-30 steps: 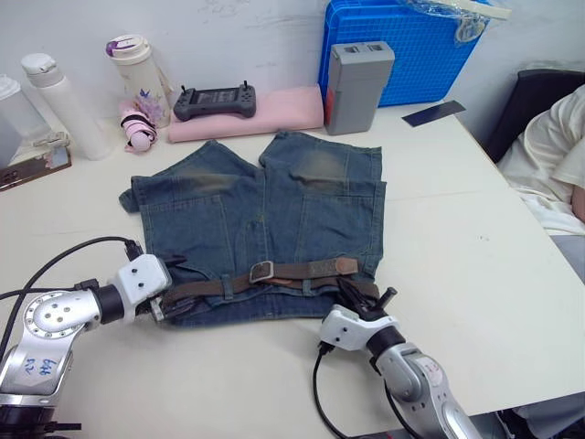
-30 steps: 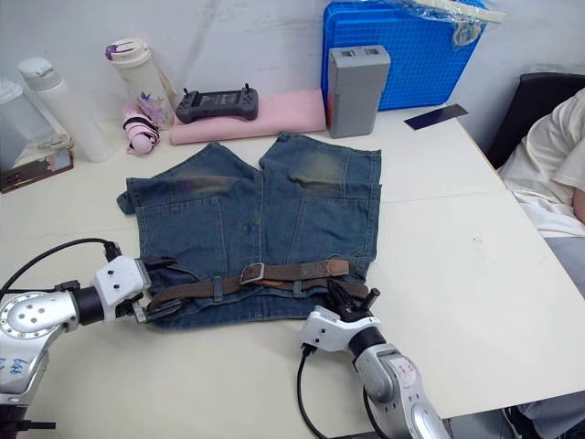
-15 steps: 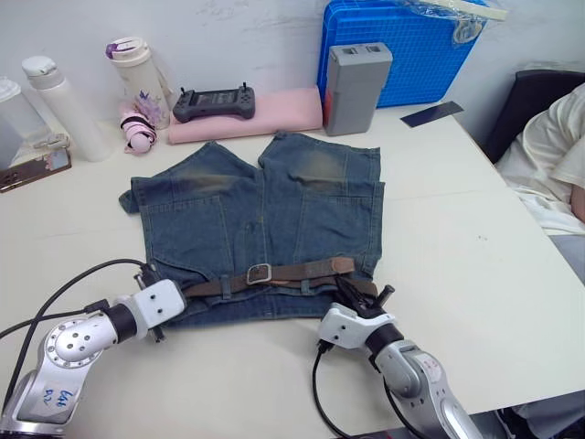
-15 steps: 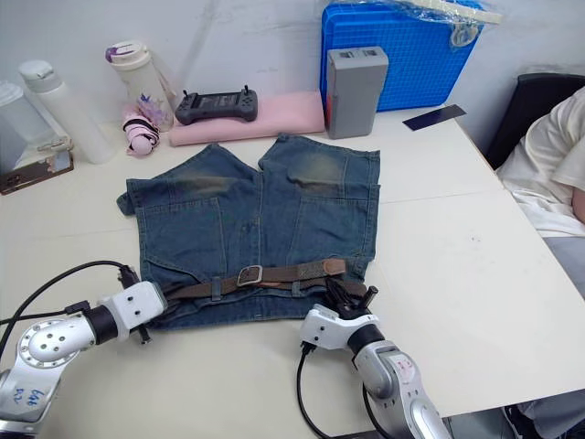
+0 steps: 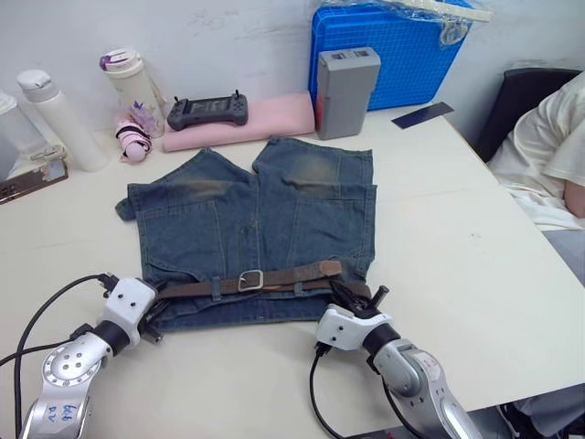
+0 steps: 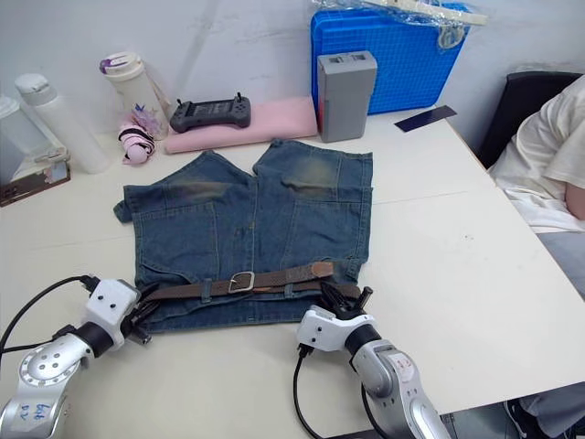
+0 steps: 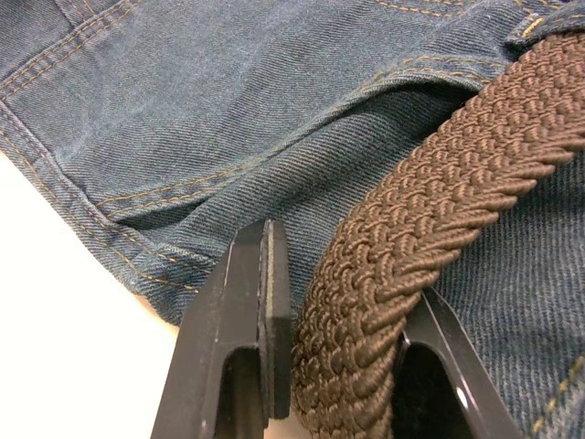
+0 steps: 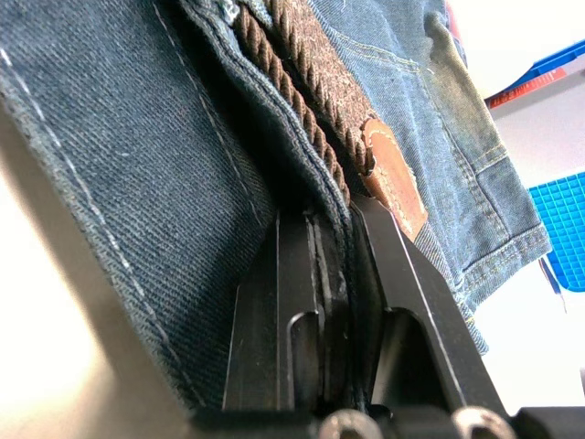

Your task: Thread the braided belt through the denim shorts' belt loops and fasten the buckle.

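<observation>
The denim shorts [image 5: 256,215] lie flat on the white table, with the waistband toward me. The braided belt [image 5: 292,274] runs along the waistband under the belt loops [image 5: 216,287]. Its silver buckle [image 5: 249,280] sits near the middle and the tan end [image 5: 331,268] lies to the right. My left gripper [image 5: 154,305] is at the waistband's left corner, shut on the braided belt [image 7: 402,229], with a finger on each side of the strap. My right gripper [image 5: 355,296] is at the right corner, shut on the waistband edge [image 8: 164,183] and the belt [image 8: 302,119] along it.
Along the back of the table stand white bottles [image 5: 55,119], a handheld controller [image 5: 207,111] on a pink folded cloth [image 5: 265,117], a grey box [image 5: 345,80] and a blue crate [image 5: 402,50]. A person's arm [image 5: 548,155] is at the right edge. A black cable [image 5: 315,402] trails near the front.
The whole picture has shifted a little. My left arm has swung down toward the table's front edge, its gripper staying on the belt's left end. The right gripper keeps its hold.
</observation>
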